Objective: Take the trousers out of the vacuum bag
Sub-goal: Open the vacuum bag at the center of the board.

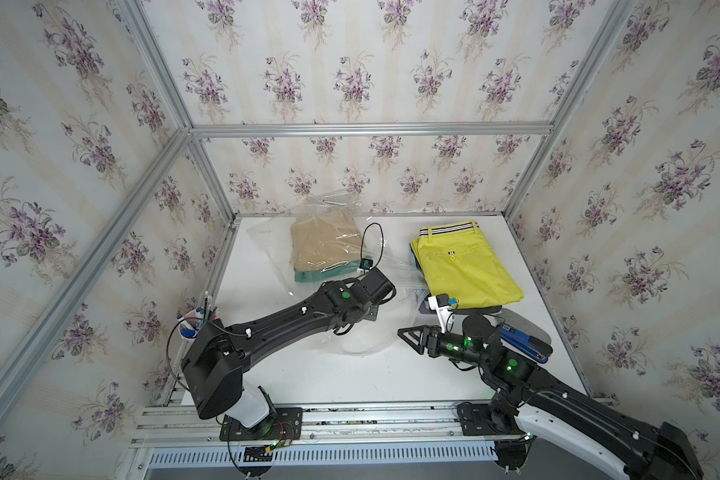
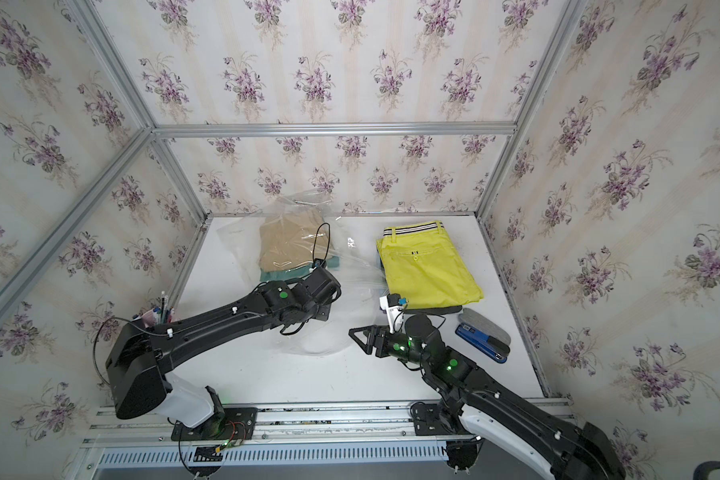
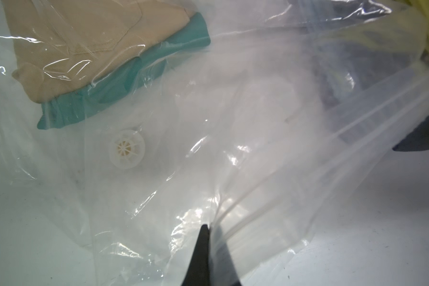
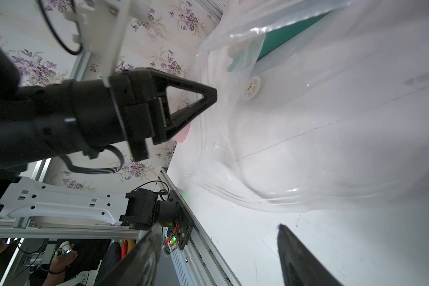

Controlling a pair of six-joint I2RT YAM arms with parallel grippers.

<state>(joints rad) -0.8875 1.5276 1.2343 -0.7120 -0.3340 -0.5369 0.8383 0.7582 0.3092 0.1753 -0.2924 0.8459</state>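
Nearest, on the right, the right gripper (image 1: 402, 333) is hovering over the bare white table (image 1: 308, 382). Its jaws are standing apart with nothing between them, and it is pointing left toward the vacuum bag (image 3: 270, 111). A little farther in, the left gripper (image 3: 209, 230) is pinching the bag's near edge, jaws closed tight on the clear plastic (the film is bunching up right at the tips). The bag is lying crumpled across the middle and far left of the table, and its round white valve (image 3: 126, 148) is showing just beyond the pinch. Farther still, inside the bag at the far left, the tan trousers (image 1: 323, 245) are lying on top of the teal green trousers (image 1: 308, 276), whose edge is peeking out on the near side. At the far right, outside the bag, the yellow-green trousers (image 1: 462, 270) are sitting on top of a pile, striped waistband toward the far wall, with black trousers (image 1: 474, 309) showing beneath their near edge
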